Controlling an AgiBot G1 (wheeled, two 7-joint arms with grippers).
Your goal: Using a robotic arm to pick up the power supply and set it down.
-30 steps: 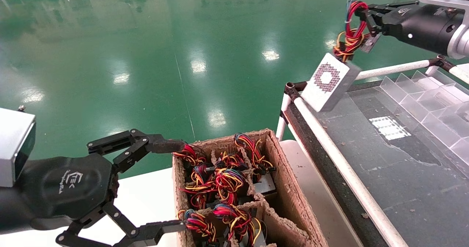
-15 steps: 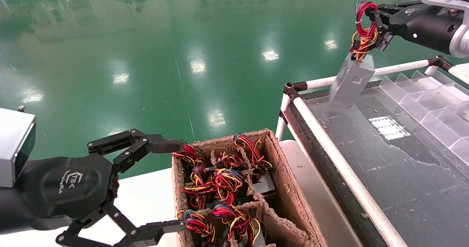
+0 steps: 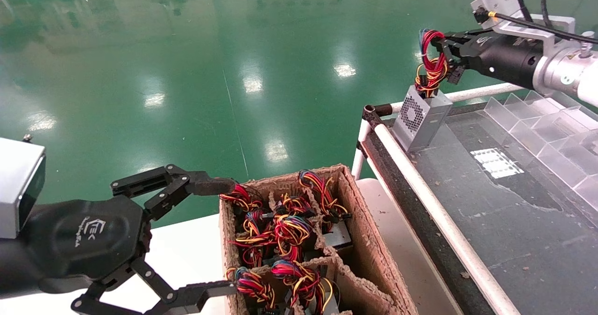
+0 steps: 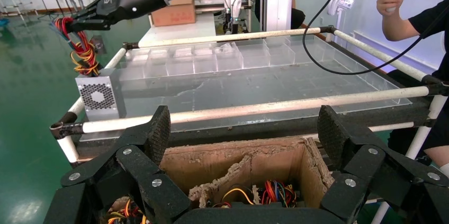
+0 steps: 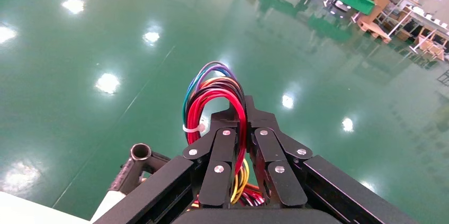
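Left gripper (image 3: 224, 235): matte black shell, faceted outline, white printed logo. Black linked fingers (image 3: 205, 186) are joined by silver screw heads and end in textured black pads. A silver-grey camera box (image 3: 21, 186) with a dark face adjoins the shell.

Right gripper (image 3: 444, 48): black linked fingers, black cylindrical wrist (image 3: 507, 60), silver ring (image 3: 553, 74), white forearm. A grey bracket (image 3: 502, 4) above carries black cables.
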